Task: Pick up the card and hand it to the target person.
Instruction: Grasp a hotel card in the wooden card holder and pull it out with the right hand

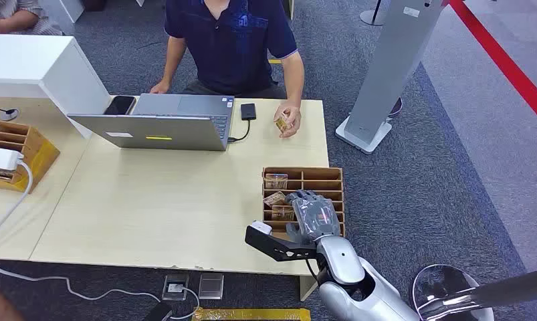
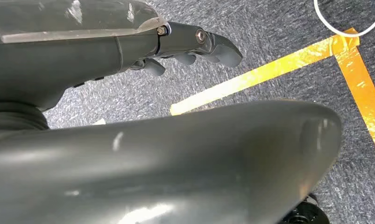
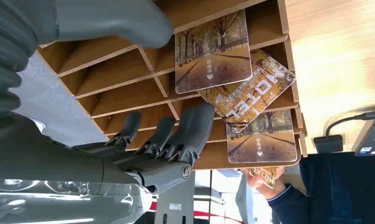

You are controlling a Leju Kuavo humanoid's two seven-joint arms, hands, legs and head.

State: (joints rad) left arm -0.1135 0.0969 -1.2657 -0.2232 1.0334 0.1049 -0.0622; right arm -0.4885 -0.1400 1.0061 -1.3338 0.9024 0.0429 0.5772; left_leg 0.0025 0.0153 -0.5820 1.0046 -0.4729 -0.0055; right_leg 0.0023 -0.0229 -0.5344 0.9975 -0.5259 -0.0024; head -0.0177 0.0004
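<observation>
A wooden divided tray (image 1: 322,177) sits at the table's near right corner and holds cards printed with an autumn tree avenue (image 1: 275,180). In the right wrist view three cards lie in its slots: one (image 3: 212,51), a tilted one marked HOTEL (image 3: 251,88), and another (image 3: 262,137). My right hand (image 1: 312,215) hovers over the tray's near part, fingers (image 3: 194,128) spread, holding nothing. The person in the dark blue shirt (image 1: 232,40) sits across the table and holds a card (image 1: 283,123) in one hand. My left hand (image 2: 194,46) hangs over the carpet with nothing in it.
An open laptop (image 1: 165,130), a phone (image 1: 120,105) and a black adapter (image 1: 248,111) lie at the table's far side. A white box (image 1: 25,67) and a second wooden organizer (image 1: 18,144) stand at the left. A white stand (image 1: 392,73) rises to the right.
</observation>
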